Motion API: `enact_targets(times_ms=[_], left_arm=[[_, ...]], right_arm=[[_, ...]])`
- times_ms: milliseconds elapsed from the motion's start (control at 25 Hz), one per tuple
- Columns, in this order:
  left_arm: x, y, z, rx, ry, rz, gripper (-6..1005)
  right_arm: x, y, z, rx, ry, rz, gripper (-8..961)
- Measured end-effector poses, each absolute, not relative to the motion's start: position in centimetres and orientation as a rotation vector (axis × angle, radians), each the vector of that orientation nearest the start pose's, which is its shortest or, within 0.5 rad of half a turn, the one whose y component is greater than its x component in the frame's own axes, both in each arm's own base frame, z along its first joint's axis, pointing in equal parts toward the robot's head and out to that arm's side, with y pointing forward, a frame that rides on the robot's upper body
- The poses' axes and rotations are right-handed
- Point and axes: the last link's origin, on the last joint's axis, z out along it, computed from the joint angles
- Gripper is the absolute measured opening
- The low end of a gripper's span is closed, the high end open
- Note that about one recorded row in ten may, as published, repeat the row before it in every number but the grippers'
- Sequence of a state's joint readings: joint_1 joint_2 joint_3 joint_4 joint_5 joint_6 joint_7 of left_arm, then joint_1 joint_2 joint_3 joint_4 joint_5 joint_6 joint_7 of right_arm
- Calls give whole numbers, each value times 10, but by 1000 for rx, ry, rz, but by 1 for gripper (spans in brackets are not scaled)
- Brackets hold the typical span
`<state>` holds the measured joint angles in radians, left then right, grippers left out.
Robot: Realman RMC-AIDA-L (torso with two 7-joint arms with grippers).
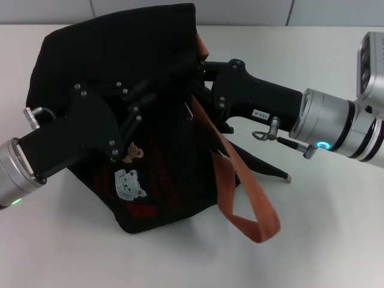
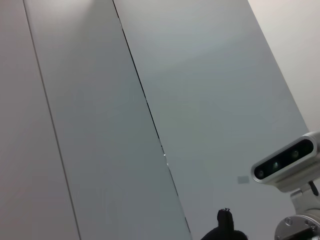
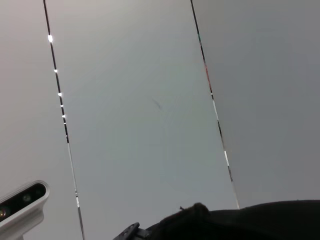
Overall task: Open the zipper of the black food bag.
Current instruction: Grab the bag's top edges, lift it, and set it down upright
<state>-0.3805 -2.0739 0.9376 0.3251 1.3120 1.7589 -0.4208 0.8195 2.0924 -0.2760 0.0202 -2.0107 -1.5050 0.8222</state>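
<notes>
The left gripper (image 1: 144, 99) reaches in from the lower left of the head view, over the bag (image 1: 108, 66), which fills the upper middle of the frame on the white bench (image 1: 324, 240). The right gripper (image 1: 201, 66) comes from the right and meets the bag's top edge near an orange handle (image 1: 240, 186) that loops down to the lower right. The left gripper is nearly together, but we cannot tell whether the right gripper is apart or together. We cannot make out the zipper.
</notes>
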Motion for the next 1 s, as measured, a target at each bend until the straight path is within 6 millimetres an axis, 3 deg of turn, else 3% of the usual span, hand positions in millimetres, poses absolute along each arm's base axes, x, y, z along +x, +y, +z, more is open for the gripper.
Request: enact_targets(times_ms=[200,400,1000], left_arm=[[-258,270,-9,-2243,192,-1131,88],[-258,267,-7,-2234,193,-1144,88],[-259,264,-2,-2212,198,-1166,89]], right_arm=[[172,338,-83,-2591,390,1253,195],[176,337,-83,-2582,409,1245,-3],[192,332,-82,-2533,478,1225,0]])
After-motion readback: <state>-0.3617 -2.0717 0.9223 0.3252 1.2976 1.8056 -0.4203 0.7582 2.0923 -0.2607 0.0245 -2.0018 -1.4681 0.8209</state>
